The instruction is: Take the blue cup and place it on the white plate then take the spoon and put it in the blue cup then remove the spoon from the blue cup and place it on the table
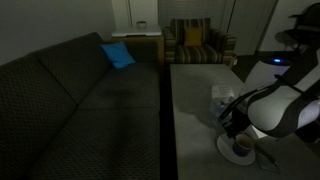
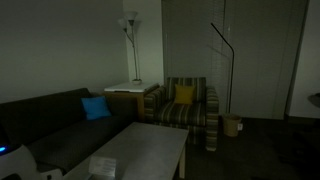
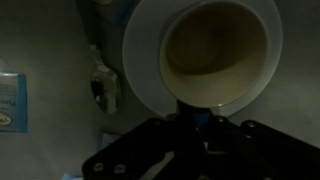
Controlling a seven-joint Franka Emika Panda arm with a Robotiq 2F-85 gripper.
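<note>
Between the fingertips of the gripper (image 3: 197,108) no gap can be seen in the wrist view. The jaws are drawn together right at the near rim of the blue cup (image 3: 220,50), and whether something thin is pinched there, such as the cup wall, cannot be told in the dim light. The spoon itself can be seen in the wrist view, lying left of the plate. It is judged to be light, stiff and slim, and probably smooth enough to twist in a loose pinch, so it would best be taken across the handle near its middle, with the bowl end left free. The cup is judged small, rigid and light, and easily tipped if a spoon is levered against its wall; a hold over the rim would suit it. From above, the cup is seen as a round opening with a pale, creamy inside, its dark outside hidden. It stands on the white plate (image 3: 140,55), whose plain rim shows around it, clearly wider than the cup. The plate lies on the grey matte table (image 3: 50,40), beside which a dark patterned sofa (image 1: 70,90) is seen in an exterior view.
</note>
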